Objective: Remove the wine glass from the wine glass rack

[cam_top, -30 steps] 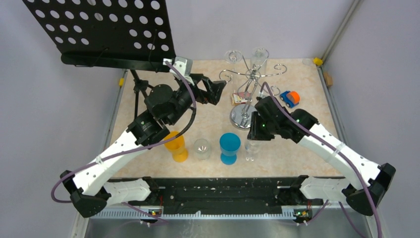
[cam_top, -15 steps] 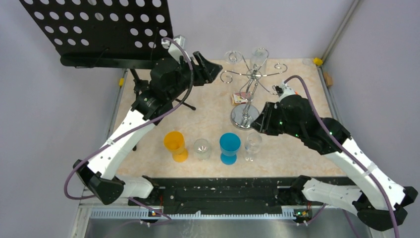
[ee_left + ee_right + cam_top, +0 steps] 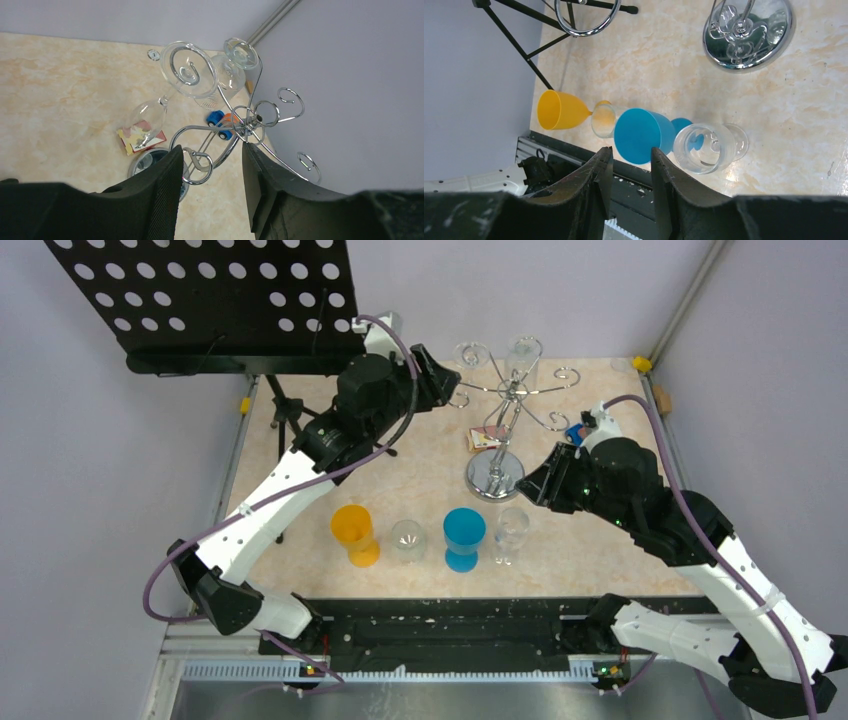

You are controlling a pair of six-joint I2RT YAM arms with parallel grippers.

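Wine glass hanging from rack, left fingers apart at nearest curl

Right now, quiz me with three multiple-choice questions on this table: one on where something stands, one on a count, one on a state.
1. Where does the blue goblet stand in the near row?
A) between two clear glasses
B) at the row's left end
C) at the row's right end

2. How many wine glasses hang on the wine glass rack?
A) none
B) two
C) five

3. How do the left gripper's jaws stand?
A) shut on a stem
B) apart, holding nothing
C) out of sight

Answers:
1 A: the top view shows a clear glass on each side of it.
2 B: a second one hangs upside down beside the first.
3 B: the left wrist view shows a gap, with only a curled rack arm seen through it.
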